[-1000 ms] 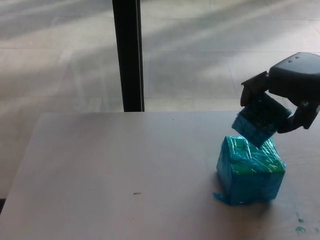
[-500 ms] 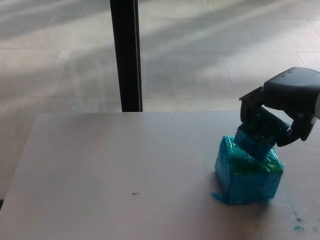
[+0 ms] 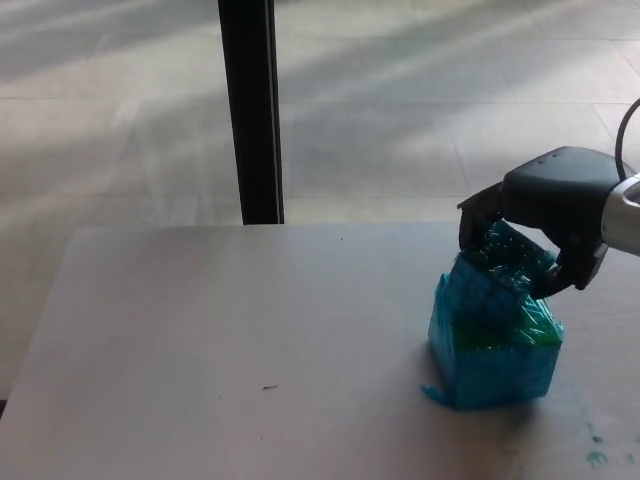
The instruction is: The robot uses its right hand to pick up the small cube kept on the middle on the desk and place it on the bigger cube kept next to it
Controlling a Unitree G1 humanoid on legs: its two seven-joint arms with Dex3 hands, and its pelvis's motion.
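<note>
Upper left of centre, a black post stands behind the pale desk. At lower right sits the bigger cube, teal and wrapped. Tilted on its top rests the small cube, pinched between the fingers of the right hand at right.

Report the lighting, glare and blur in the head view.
Head view: daylight bands streak the floor beyond the desk; shiny wrap on the big cube and small cube glints; the right hand reads as a dark shape with little detail; the picture is soft and grainy overall.
</note>
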